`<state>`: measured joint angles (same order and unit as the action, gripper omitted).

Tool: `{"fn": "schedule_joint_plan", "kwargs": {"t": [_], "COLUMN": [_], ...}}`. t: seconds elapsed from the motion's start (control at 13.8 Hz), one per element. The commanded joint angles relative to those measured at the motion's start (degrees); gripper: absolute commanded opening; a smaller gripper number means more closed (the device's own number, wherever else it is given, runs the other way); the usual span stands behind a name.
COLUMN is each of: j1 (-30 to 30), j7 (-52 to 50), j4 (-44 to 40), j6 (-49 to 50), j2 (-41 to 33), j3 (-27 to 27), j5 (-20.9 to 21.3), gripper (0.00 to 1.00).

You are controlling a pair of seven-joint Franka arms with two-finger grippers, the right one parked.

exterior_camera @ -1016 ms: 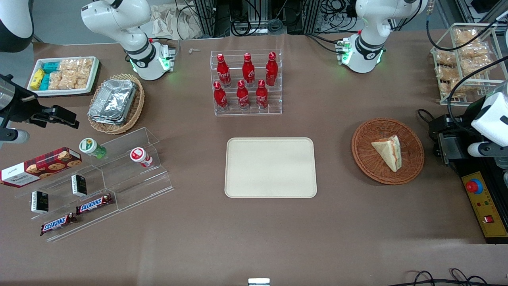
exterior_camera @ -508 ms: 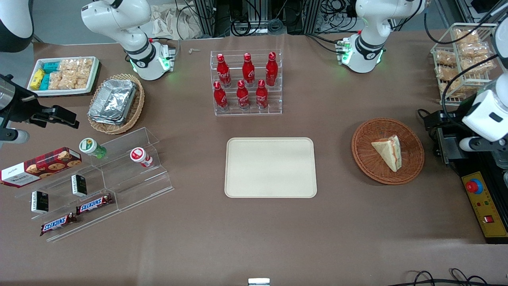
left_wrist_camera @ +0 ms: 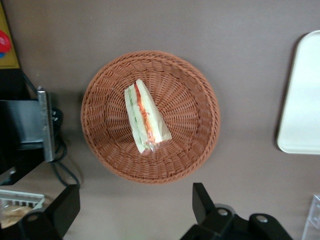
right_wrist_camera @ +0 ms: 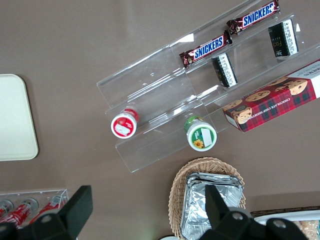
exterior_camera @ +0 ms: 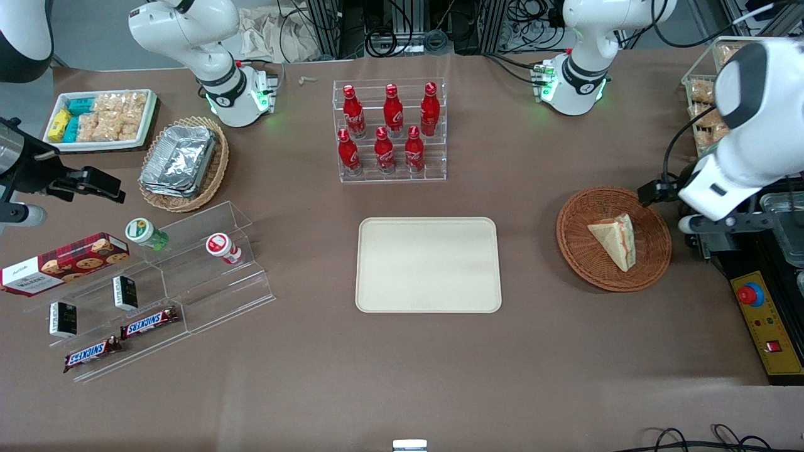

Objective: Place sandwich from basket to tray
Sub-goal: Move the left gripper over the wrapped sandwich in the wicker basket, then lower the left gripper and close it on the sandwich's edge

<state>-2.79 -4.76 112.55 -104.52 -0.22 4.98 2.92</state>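
The small triangular wedge sandwich of pale cream bread, with red and green filling along its cut side and a clear wrap, lies inside the round, shallow, reddish-brown woven wicker basket, roughly at its middle and resting on 1 flat face. The large flat cream-beige rectangular tray sits bare on the brown surface, well apart from the basket toward the parked arm's end.

The left arm's claw hangs high above the basket's rim, on the working arm's side of the sandwich and not yet over it. Its 2 dark fingers stand wide apart with nothing between them.

Judging from this, the pickup has not started, and most of the risk lies in the grasp:
- The wedge tapers, so closing across the sloped faces could squeeze it out sideways.
- The wrap looks slick and loose at its thin end; catching only film could let the sandwich sag or drop in transit.
- The bread is soft, and a hard close may crush it.
- Coming down off-centre could put a finger on the woven rim and tip or drag the light basket.
- A low carry could clip the basket wall on the way out.
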Motion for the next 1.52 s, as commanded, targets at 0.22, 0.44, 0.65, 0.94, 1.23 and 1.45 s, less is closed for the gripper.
{"fn": "schedule_joint_plan", "kwargs": {"t": [0.22,0.44,0.65,0.94,1.23,1.45], "j1": [-3.10,-2.40,-2.49,-3.01,-3.10,-3.10], "j7": [-4.02,-8.94,-9.04,-9.92,-10.09,-10.18], "j4": [11.88,13.67,13.31,13.57,13.49,13.66], "j6": [-13.57,-18.25,-19.92,-23.27,-23.44,-23.44], "j2": [-0.93,3.98,6.79,10.58,11.64,11.73], "j3": [0.12,0.56,0.65,0.38,0.29,0.29], "j5": [-2.31,-1.17,-1.08,-1.17,-1.17,-1.17], "gripper": [1.00,1.00,1.00,1.00,1.00,1.00]}}
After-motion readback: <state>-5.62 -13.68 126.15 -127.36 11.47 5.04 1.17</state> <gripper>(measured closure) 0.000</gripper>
